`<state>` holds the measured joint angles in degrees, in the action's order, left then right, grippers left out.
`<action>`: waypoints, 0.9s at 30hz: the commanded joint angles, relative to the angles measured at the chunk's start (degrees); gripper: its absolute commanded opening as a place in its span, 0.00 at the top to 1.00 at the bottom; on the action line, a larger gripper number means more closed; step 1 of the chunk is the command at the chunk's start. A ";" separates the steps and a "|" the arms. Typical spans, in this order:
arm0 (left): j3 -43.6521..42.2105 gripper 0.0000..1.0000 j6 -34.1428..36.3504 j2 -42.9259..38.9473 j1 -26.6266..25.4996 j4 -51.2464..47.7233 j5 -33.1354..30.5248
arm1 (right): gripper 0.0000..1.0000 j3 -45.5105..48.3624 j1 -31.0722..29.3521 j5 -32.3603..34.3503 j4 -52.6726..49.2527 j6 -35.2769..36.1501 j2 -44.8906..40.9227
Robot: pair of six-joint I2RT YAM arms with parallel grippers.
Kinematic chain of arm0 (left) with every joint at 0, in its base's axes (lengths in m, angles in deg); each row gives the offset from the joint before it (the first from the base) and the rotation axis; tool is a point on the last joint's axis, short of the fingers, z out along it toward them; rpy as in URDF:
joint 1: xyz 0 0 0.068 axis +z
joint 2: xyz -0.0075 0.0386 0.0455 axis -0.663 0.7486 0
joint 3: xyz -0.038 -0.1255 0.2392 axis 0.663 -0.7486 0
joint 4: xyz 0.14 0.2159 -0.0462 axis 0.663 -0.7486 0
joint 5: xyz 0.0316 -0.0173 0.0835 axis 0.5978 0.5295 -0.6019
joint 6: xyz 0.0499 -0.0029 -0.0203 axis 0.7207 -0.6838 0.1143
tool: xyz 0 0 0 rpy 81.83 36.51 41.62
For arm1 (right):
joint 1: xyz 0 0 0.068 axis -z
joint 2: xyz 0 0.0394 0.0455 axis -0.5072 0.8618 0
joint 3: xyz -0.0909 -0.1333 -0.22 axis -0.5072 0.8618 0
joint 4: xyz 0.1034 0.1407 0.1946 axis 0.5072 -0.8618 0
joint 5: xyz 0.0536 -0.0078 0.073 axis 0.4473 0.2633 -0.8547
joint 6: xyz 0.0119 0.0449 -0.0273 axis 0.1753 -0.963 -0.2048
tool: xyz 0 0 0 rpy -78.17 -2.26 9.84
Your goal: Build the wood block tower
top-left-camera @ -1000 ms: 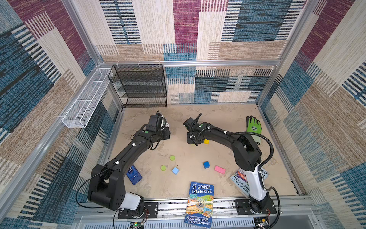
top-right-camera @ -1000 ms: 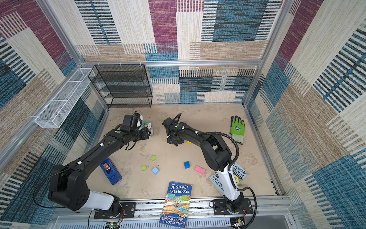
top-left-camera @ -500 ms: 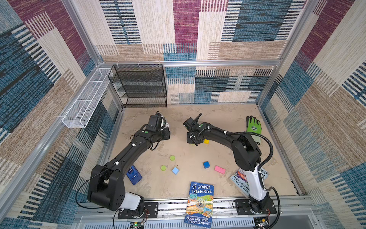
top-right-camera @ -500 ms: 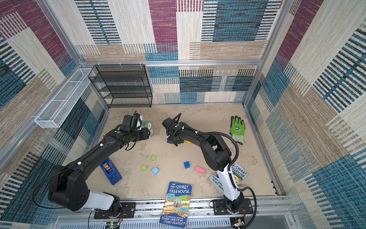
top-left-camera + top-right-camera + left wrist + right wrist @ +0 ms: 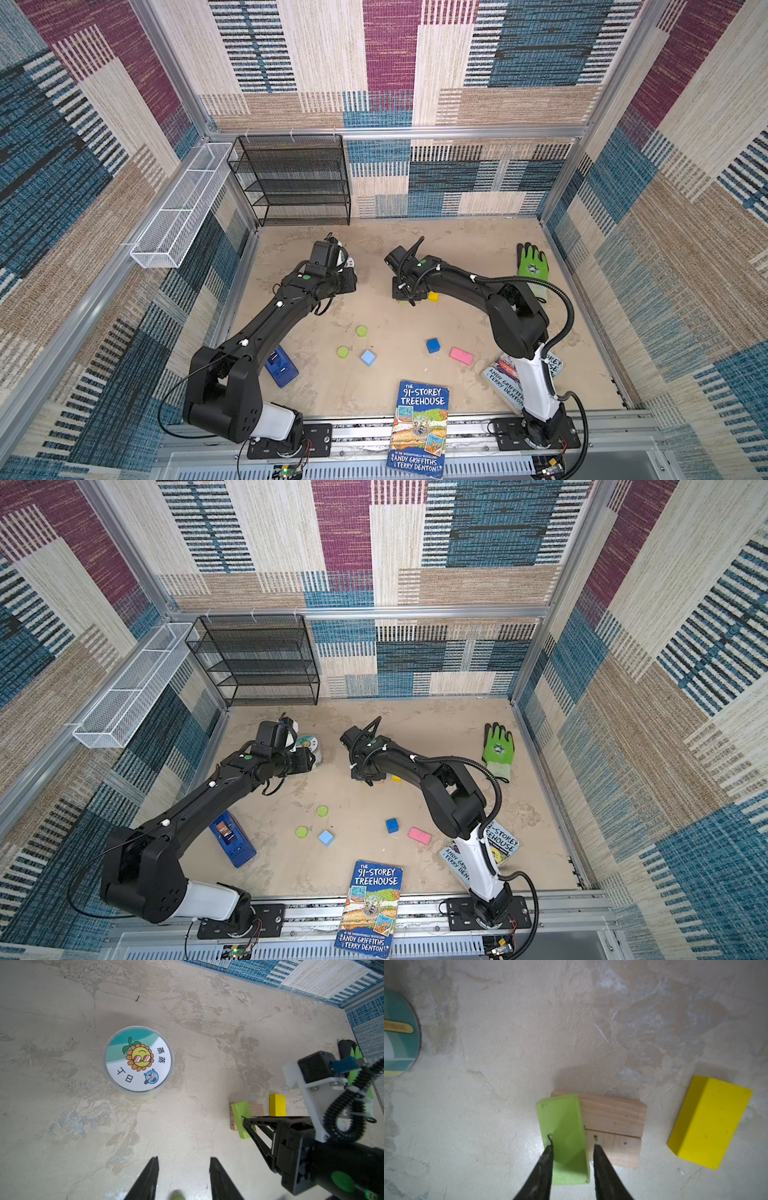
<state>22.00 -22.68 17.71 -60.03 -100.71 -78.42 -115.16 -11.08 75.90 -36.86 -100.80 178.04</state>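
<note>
In both top views the right end effector (image 5: 405, 296) points down at the start of the tower, which its wrist almost wholly hides. Only the yellow oblong (image 5: 433, 296) shows, just beside it, while the left arm (image 5: 291, 299) ends well apart, close to the round tin (image 5: 309, 746). The loose wood blocks lie on the surface (image 5: 457, 257) back toward the bases from both tools: two lime round pieces (image 5: 361, 331) and a light-blue cube (image 5: 368, 357) nearer the left arm, a dark-blue cube (image 5: 432, 345) and a pink oblong (image 5: 461, 356) nearer the right. In the left wrist view the left end effector (image 5: 184, 1159) has its jaws apart with only bare surface between them. The tin lies ahead of its tips, and the lime oblong (image 5: 241, 1120) sits well off to one side, laid over the end of the two tan bars (image 5: 256, 1109). A lime blur at the frame edge by the jaws is too cut off to name. In the right wrist view the lime oblong lies directly under the right end effector, its long axis running along the fingers' reach and across the bars' length, so the jaws bracket its short width. It overhangs the bars toward the wrist. The jaws stand narrowly apart along its long sides, but whether they press it or hover just above, I cannot tell. The right arm is plainly the one placed for the coming move.
</note>
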 commanded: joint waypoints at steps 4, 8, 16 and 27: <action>-0.23 0.55 0.14 -0.25 0.09 0.89 2.37 | 0.58 0.65 -0.01 0.72 0.58 -0.69 -3.19; -0.36 0.59 -0.50 0.00 0.09 2.38 5.37 | 0.54 1.68 -0.01 0.36 1.32 -0.58 -5.82; 1.05 0.69 1.05 3.57 -0.30 2.87 15.84 | 0.52 11.09 0.09 0.20 6.55 0.12 -17.19; 9.58 0.54 3.41 15.05 -5.77 -3.38 16.79 | 0.50 26.99 3.18 0.03 15.22 0.30 -31.60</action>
<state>29.46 -21.26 30.69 -64.99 -101.03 -62.49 -90.55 -8.53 75.99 -26.21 -100.74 148.60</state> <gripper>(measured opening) 0.451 0.505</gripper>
